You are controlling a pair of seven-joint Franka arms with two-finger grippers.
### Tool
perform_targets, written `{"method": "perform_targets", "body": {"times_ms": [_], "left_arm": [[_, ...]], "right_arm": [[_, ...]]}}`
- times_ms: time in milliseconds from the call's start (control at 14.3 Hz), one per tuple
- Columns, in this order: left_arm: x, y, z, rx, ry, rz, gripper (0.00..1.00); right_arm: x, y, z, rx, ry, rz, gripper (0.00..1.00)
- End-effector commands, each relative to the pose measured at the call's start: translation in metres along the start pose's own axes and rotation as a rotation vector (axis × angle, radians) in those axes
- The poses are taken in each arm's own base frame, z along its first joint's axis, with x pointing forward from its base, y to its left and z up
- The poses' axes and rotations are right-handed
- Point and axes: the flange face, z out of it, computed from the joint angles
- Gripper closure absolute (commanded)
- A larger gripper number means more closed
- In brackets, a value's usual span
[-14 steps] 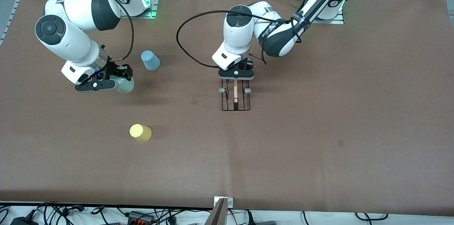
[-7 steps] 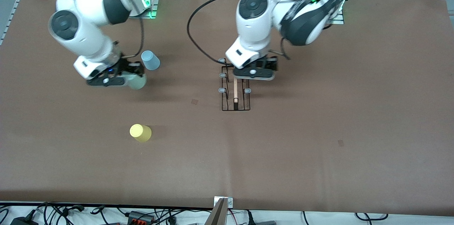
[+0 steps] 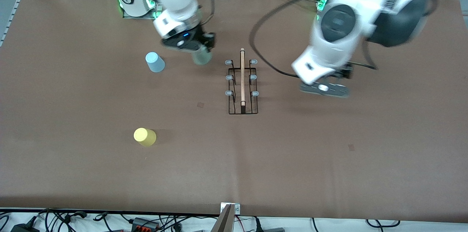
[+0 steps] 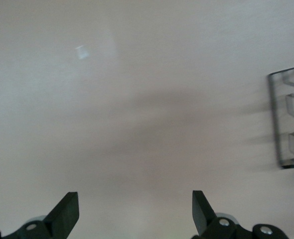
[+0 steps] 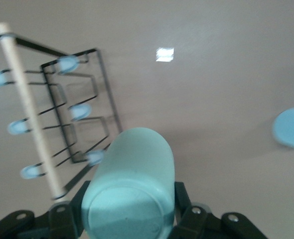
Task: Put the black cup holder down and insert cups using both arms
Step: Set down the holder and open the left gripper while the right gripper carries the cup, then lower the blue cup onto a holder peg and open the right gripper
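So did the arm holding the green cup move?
Yes. The right gripper carried the green cup toward the black rack, passing the blue cup.

Camera set: one high front view, two wrist views.
You get the whole table [image 3: 329,173] from above, facing the arms' bases; each wrist camera looks down past its own fingers, all three sharing the wire rack [image 3: 242,82] [image 4: 289,117] [image 5: 62,114].

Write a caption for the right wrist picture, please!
The right gripper carries the pale grey-green cup over the table, close to the black cup holder.
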Motion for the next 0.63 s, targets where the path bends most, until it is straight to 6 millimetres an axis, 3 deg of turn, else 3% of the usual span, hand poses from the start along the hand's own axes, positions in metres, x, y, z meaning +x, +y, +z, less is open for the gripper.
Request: {"method": "perform_targets", "body": {"times_ms": [0, 140, 210, 350, 421, 561], "left_arm": [[0.001, -0.071, 0.007, -0.057, -0.034, 0.013, 0.00], [0.001, -0.127, 0.014, -0.193, -0.050, -0.072, 0.00], [0.001, -0.146, 0.009, -0.253, -0.037, -0.104, 0.00], [0.000, -0.170, 0.007, -0.264, -0.025, -0.158, 0.00], [-0.002, -0.194, 0.003, -0.270, -0.007, -0.198, 0.00], [-0.007, -0.210, -0.021, -0.273, 0.044, -0.219, 0.00]], "right_arm": [[-0.001, -0.027, 0.031, -0.001, 0.032, 0.047, 0.80], [-0.011, -0.038, 0.049, -0.003, 0.055, 0.048, 0.80], [-0.014, -0.041, 0.056, 0.001, 0.058, 0.050, 0.80], [-0.019, -0.047, 0.067, 0.007, 0.069, 0.046, 0.79], [-0.023, -0.050, 0.073, -0.003, 0.075, 0.028, 0.79], [-0.028, -0.056, 0.085, -0.013, 0.076, 0.007, 0.78]]}}
